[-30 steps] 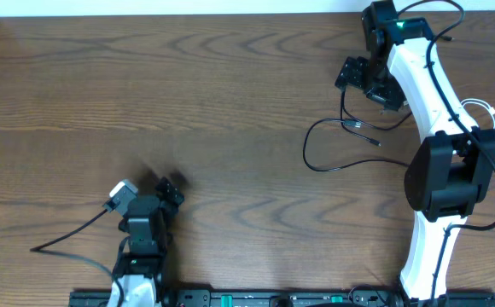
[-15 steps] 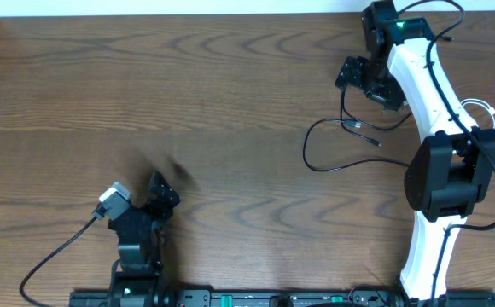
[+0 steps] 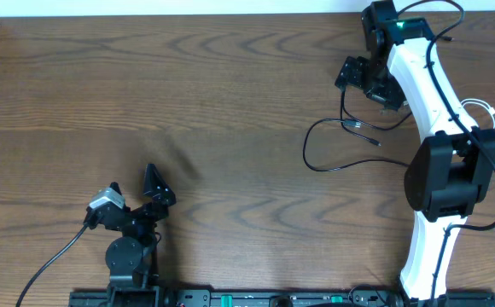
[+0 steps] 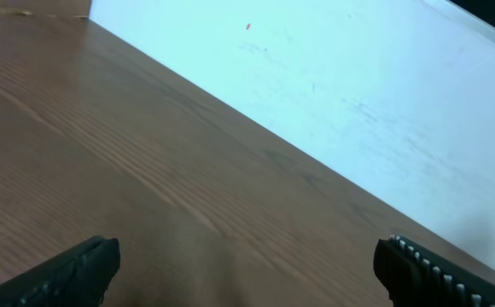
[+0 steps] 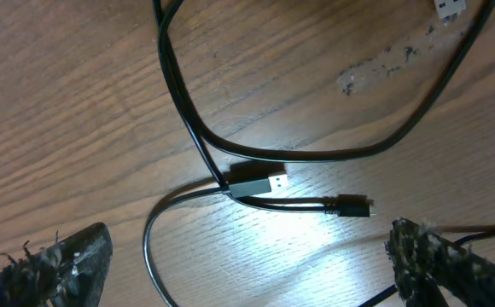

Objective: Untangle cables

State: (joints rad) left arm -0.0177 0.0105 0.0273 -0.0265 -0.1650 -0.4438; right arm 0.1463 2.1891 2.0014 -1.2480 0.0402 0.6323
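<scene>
The right arm (image 3: 427, 77) is made of smooth white shells joined by rounded black housings, the largest a black drum (image 3: 444, 175) at about 4 o'clock in the overhead view. It has a small green light (image 3: 398, 24) near its 1 o'clock end and a thin black cord (image 3: 442, 78) along its length. The left arm (image 3: 128, 230) is black and white, with a small grey-white block (image 3: 102, 201) on its wrist and a black cable (image 3: 49, 260) running off toward 7 o'clock. Up close, the left fingers (image 4: 77, 273) are matte black, one edged with fine ridges, while the right fingers (image 5: 51, 264) are black with a rough, grey-flecked surface.
</scene>
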